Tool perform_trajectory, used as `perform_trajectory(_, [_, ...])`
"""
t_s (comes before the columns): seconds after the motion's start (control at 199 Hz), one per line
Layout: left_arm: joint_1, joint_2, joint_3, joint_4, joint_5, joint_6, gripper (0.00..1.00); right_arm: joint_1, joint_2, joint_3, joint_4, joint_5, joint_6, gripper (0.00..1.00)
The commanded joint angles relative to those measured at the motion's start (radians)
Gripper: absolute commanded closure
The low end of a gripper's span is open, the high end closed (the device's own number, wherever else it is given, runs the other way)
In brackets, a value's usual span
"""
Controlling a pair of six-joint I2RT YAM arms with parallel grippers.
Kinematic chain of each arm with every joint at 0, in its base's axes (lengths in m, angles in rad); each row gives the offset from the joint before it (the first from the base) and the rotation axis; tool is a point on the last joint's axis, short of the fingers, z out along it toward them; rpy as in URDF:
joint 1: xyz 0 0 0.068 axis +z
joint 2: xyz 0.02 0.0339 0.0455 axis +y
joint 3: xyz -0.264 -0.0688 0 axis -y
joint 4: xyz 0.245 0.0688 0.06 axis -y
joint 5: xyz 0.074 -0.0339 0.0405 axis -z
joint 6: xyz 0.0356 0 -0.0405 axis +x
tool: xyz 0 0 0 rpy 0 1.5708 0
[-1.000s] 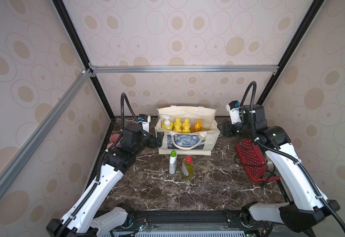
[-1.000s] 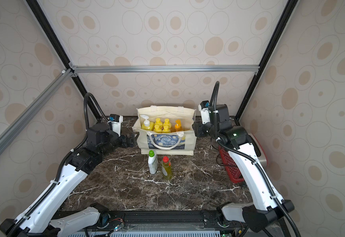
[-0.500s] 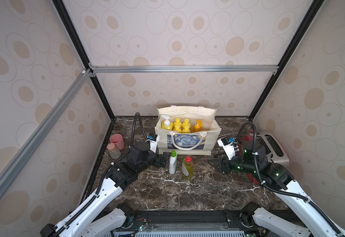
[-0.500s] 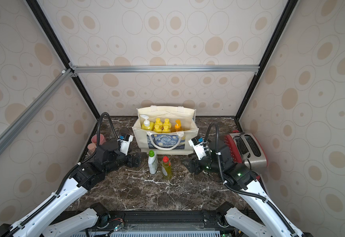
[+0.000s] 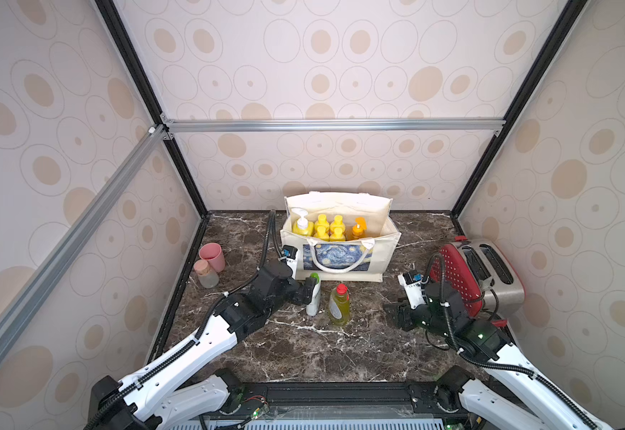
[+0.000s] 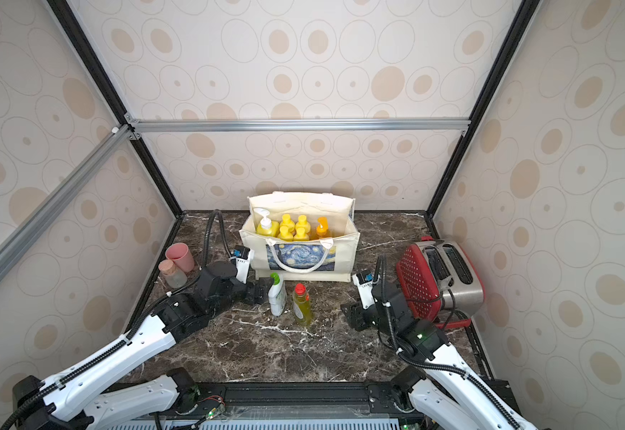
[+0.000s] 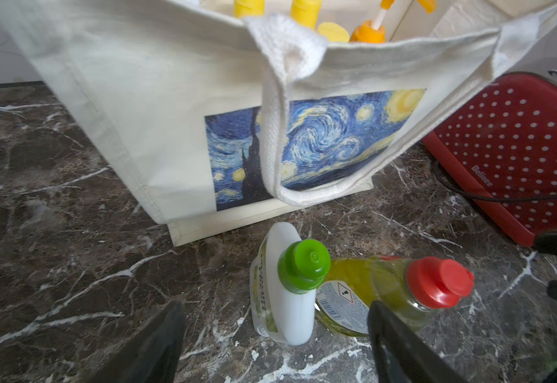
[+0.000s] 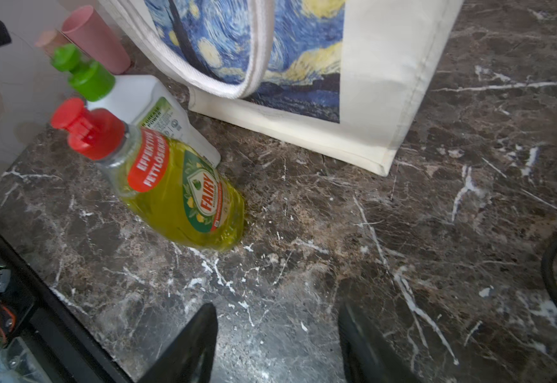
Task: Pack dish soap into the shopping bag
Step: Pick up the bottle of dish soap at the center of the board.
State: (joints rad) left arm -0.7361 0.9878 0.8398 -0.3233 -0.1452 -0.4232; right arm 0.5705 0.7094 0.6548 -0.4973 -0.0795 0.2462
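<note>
1. The left gripper (image 7: pixel 274 306) stood wide open just short of the white bottle (image 5: pixel 313 298), gripping nothing.
2. The right gripper (image 8: pixel 277 310) hung partly open, empty.
3. The red-capped bottle (image 5: pixel 338 307) stood beside it, before the bag (image 5: pixel 385 253), which held six bottles (image 5: pixel 325 228).

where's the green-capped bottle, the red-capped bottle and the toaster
green-capped bottle (image 8: pixel 144 99), right wrist view, on its white body
red-capped bottle (image 8: pixel 171 190), right wrist view, on its yellow-green body
toaster (image 5: pixel 459 270), a top view, on its red dotted side

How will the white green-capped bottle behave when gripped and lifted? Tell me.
The white bottle looks tall and narrow-based, so a push could tip it into the greenish bottle close beside it. Its smooth plastic may slip, though its walls look stiff.
</note>
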Motion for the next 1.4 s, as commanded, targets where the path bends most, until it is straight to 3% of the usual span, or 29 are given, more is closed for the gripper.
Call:
perform_trajectory(0.0, [-0.005, -0.077, -0.074, 0.070, -0.143, -0.004, 0.13, 0.053, 0.063, 0.101, 0.010, -0.030, -0.004, 0.40])
perform_trajectory(0.181, [-0.006, -0.167, -0.255, 0.111, -0.312, -0.004, 0.04, 0.251, 0.200, 0.248, -0.074, 0.121, -0.002, 0.39])
perform_trajectory(0.361, [-0.005, -0.258, -0.401, 0.190, -0.350, -0.017, 0.01, 0.336, 0.340, 0.377, -0.146, 0.215, -0.010, 0.38])
perform_trajectory(0.702, [0.007, -0.212, -0.416, 0.261, -0.317, 0.004, 0.01, 0.393, 0.523, 0.543, -0.218, 0.262, -0.011, 0.39])
perform_trajectory(1.399, [0.011, -0.327, -0.472, 0.265, -0.306, 0.009, 0.01, 0.402, 0.727, 0.711, -0.294, 0.272, -0.002, 0.38])
